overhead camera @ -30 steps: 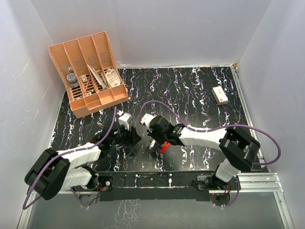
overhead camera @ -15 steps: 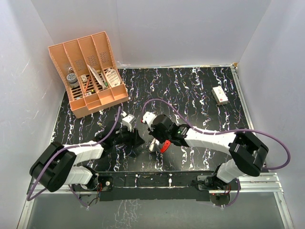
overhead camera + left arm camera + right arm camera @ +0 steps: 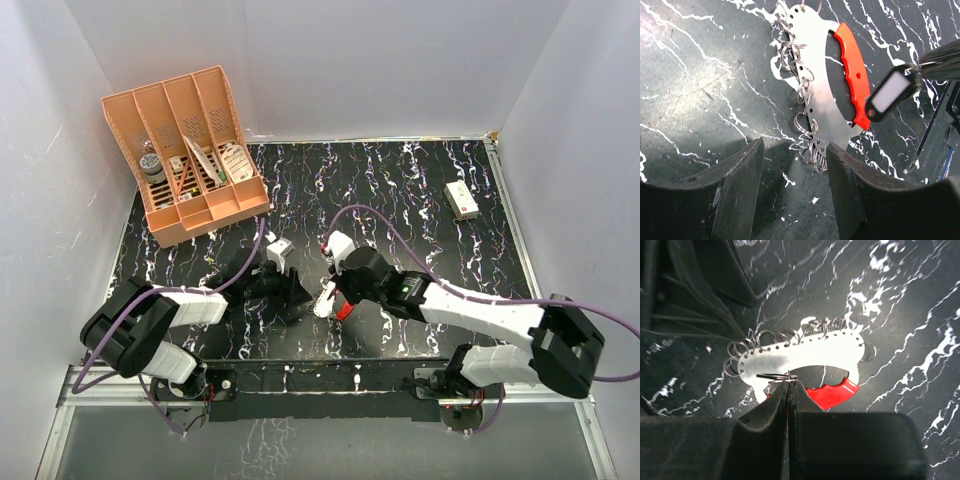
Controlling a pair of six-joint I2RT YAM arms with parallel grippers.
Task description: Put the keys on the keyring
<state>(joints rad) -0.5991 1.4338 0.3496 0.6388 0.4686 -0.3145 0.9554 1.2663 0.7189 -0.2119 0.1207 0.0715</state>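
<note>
Right gripper pinches shut on the small dark, pale-centred key tag, beside the red grip of the flat white oval keyring. Left gripper, half-open and empty, sits at the keyring's end and should pin it first.

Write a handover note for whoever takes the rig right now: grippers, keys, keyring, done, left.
Left gripper: open, holding nothing; the keyring's near end lies just beyond its fingertips.
Right gripper: shut on the keys, held over the keyring's red side.
keyring: flat on the table between the two arms, split rings along one edge.
Done: keys picked up and at the keyring.
Left: steady the keyring and thread the keys onto a ring; not yet attached.
</note>
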